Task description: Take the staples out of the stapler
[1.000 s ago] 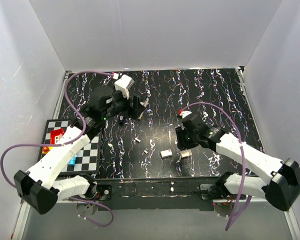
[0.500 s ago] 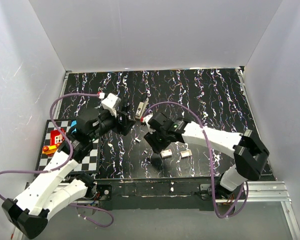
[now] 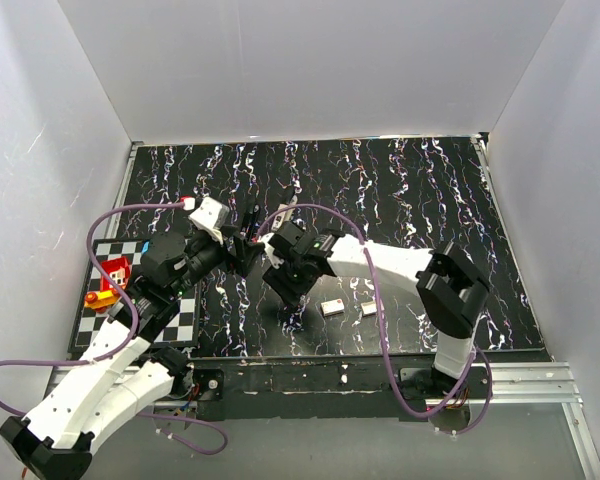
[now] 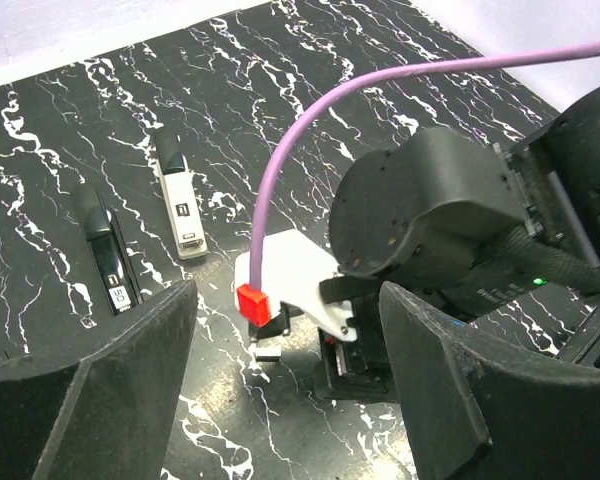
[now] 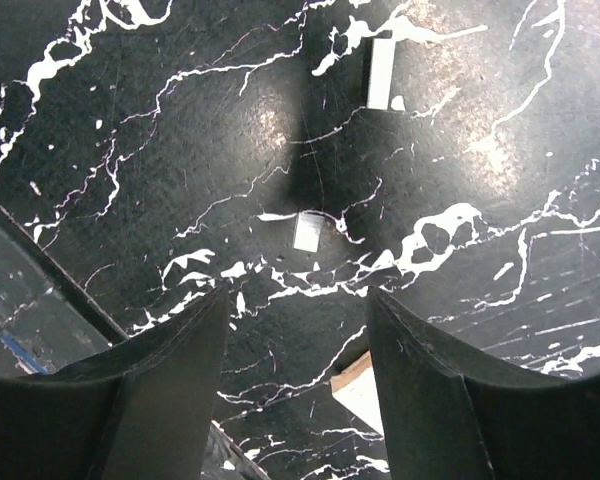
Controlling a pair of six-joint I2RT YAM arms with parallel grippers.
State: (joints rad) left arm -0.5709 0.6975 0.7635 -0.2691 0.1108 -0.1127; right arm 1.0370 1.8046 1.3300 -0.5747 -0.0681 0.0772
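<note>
The stapler [image 4: 105, 255] lies loose; left gripper [image 4: 288, 320] and right gripper [image 5: 298, 330] gape empty. Silvery blocks [image 3: 332, 307] lie out, so unloading looks done.

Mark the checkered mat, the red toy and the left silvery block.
checkered mat [image 3: 187, 320], top external view, on a bare square near its right edge.
red toy [image 3: 113, 268], top external view, on its upper face.
left silvery block [image 3: 331, 307], top external view, on its middle.
</note>
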